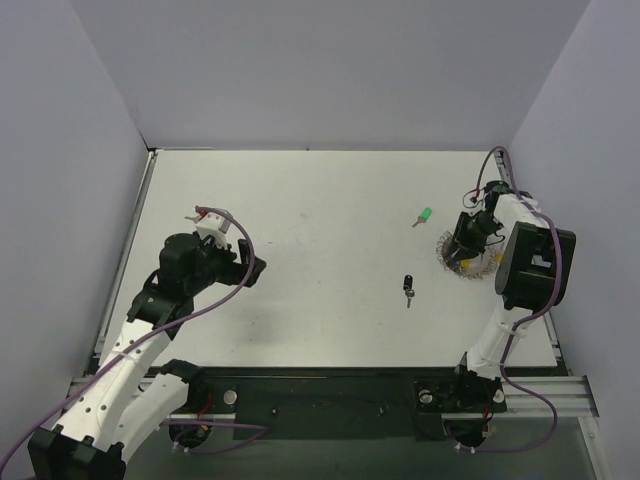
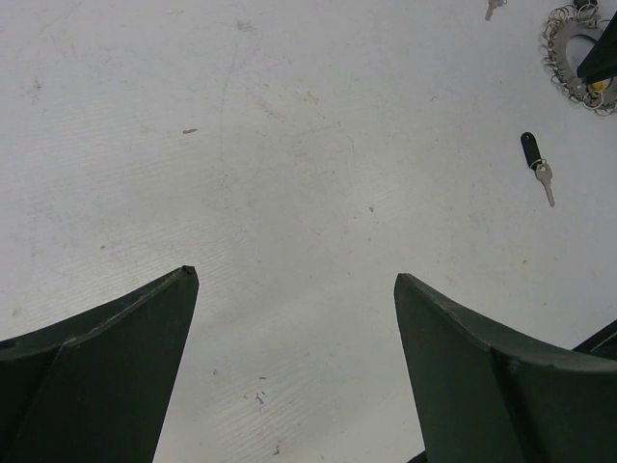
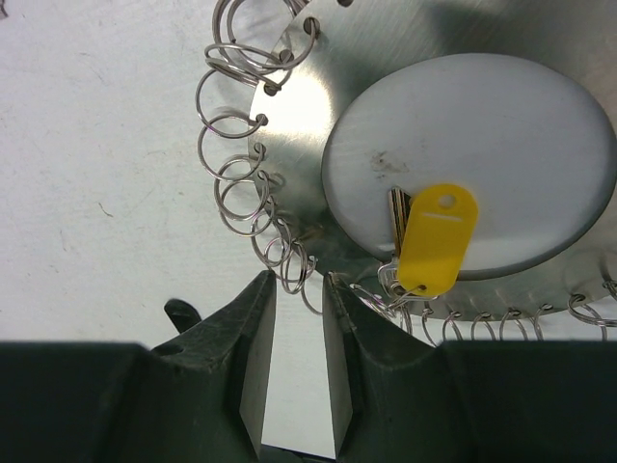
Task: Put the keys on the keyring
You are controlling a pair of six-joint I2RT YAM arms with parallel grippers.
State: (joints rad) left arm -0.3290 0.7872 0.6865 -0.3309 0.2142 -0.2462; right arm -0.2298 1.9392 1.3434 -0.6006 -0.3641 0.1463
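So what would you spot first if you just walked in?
The shiny keyring, a flat silver ring with little wire loops all round its edge, sits on the right side of the table with the right arm's jaws at its rim. A yellow-tagged key lies in its middle. Towards the middle of the table lie a loose green key and a dark key.

The keyring (image 3: 386, 39) is a flat silvery disc with a wide round opening, its rim strung with small wire rings (image 3: 231, 130). It lies flat at the counter's (image 1: 300, 200) right side. A yellow-headed key (image 3: 436, 239) hangs from one rim ring, lying across the opening. A green-headed key (image 1: 424, 216) lies loose just beyond the keyring's left. A dark-headed key (image 1: 408, 288) lies loose nearer the middle, blade toward the near edge.
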